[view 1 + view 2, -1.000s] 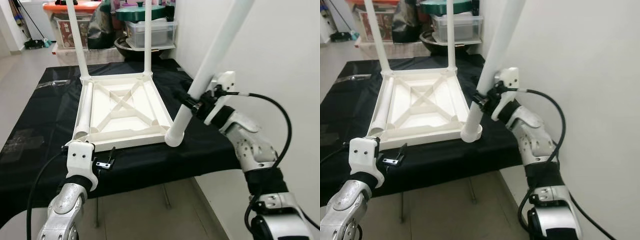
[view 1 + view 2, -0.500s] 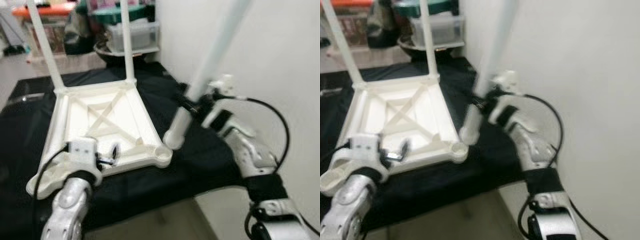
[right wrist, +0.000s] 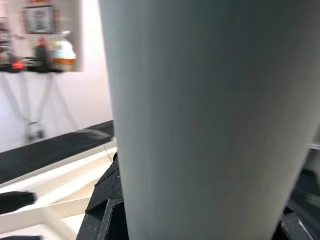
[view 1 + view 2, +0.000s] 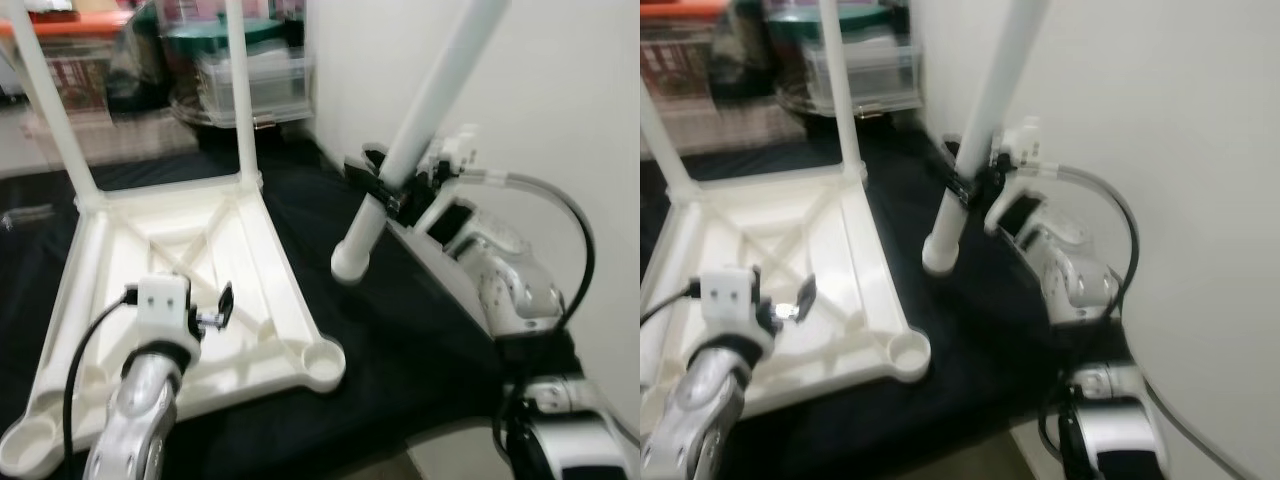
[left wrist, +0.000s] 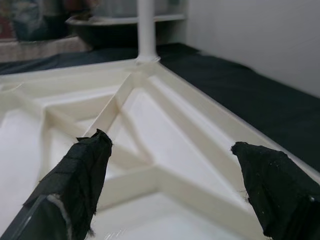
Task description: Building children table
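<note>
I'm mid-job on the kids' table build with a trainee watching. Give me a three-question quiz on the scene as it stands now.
1. True or false: the right end effector grips a loose table leg.
2. How many legs already stand on the upturned tabletop? A) none B) two C) four
3. Fill in: the left end effector hangs over the tabletop with its fingers ____ and nothing between them.

Key:
1. True; the leg is tilted, its wide lower end just above the black cloth beside the tabletop.
2. B; both legs stand at the far corners, while the near right socket is empty.
3. open
</note>
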